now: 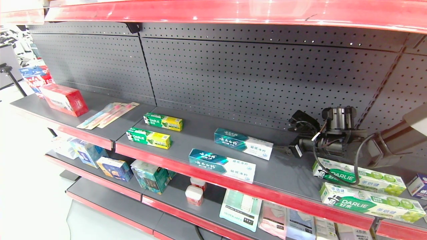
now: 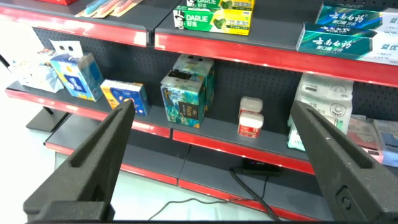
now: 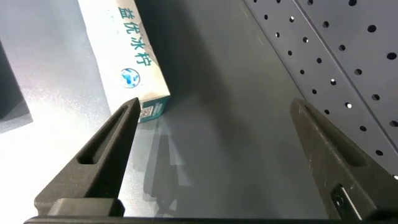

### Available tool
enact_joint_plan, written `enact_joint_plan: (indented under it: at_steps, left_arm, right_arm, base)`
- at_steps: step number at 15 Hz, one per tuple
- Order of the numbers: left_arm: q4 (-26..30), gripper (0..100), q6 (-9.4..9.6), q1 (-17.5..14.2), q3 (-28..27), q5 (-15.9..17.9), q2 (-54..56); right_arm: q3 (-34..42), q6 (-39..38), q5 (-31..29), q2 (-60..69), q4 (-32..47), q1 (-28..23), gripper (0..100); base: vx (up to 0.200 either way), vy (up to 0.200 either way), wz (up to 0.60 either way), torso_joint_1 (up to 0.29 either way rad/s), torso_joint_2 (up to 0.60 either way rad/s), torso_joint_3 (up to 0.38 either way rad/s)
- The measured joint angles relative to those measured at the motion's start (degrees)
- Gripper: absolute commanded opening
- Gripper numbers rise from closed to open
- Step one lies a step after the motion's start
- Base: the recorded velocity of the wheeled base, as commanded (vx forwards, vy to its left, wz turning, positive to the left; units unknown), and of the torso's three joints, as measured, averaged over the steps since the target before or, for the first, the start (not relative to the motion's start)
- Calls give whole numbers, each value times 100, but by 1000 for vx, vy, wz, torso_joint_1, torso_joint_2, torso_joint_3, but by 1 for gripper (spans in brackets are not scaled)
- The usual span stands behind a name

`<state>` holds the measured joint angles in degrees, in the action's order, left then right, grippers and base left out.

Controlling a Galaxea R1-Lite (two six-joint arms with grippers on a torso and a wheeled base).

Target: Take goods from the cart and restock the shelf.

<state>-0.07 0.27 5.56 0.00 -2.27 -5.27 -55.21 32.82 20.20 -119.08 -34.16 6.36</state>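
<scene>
1. Left-arm jaws: two matte black wedge-shaped fingers [image 2: 102, 155] that taper to blunt tips. Each has a raised rib along its edge, and there is a small recessed slot near one base.
2. Right-arm jaws: same pattern, with matte black wedge fingers [image 3: 106, 155], ribbed edges and a small recess low on one.
3. Dark metallic cylindrical wrist housing [image 1: 339, 118], set on a black blocky joint.
4. Thin black looping cable [image 1: 355, 160], with a small white tag [image 1: 316, 136] on a neighbouring lead.
5. Smooth pale grey arm shell [image 1: 415, 118].
</scene>
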Motion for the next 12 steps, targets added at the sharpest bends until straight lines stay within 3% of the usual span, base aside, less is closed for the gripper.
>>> enact_joint_plan:
  at_steps: [8,12]
  left_arm:
    - [0,100,0,0,0,0,0]
    - [0,100,0,-2,0,2,0]
  right_arm:
    - [69,-173,0,128,0,5,100]
    - [602,-547,-173,739,9,-240,100]
  base:
    - [0,0,0,0,0,0]
    - [0,0,0,0,0,0]
